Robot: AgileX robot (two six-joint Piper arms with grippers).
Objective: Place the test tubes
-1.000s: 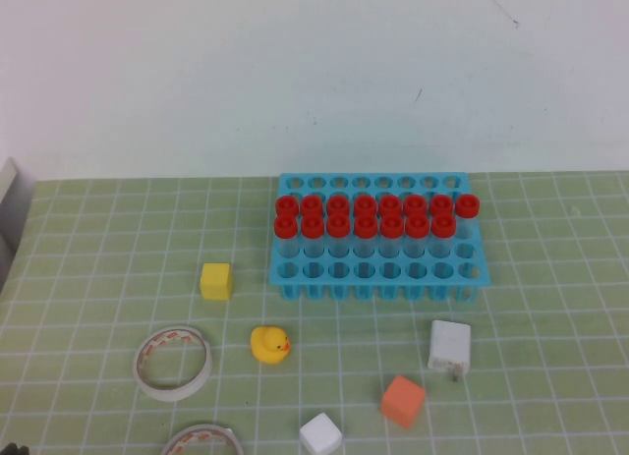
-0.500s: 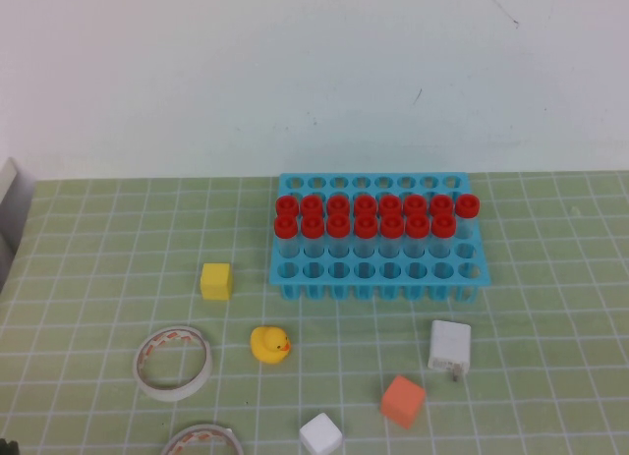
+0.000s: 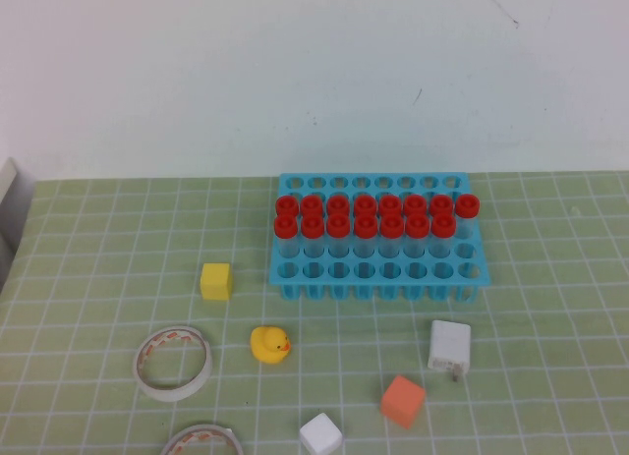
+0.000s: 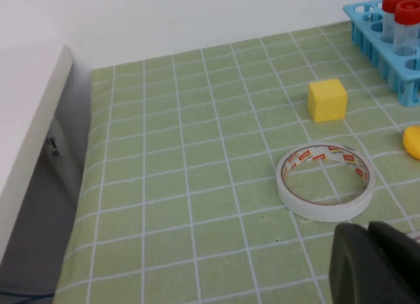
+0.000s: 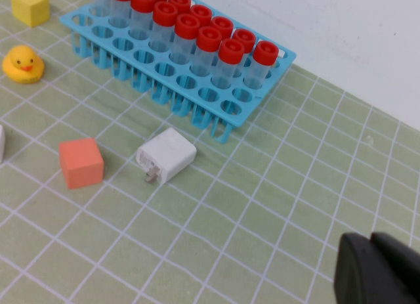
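A blue rack stands in the middle of the green mat and holds several clear test tubes with red caps in its two middle rows, upright. The rack and the tubes also show in the right wrist view, the rack's corner in the left wrist one. Neither arm appears in the high view. My left gripper is shut and empty, low over the mat beside a tape ring. My right gripper is shut and empty too, over bare mat well away from the rack.
Loose on the mat are a yellow cube, a rubber duck, a white charger, an orange cube, a white cube and two tape rings. A white box stands at the mat's left edge.
A dark tip of the left arm at the bottom left corner of the high view has slipped out of sight. Nothing on the mat has moved.
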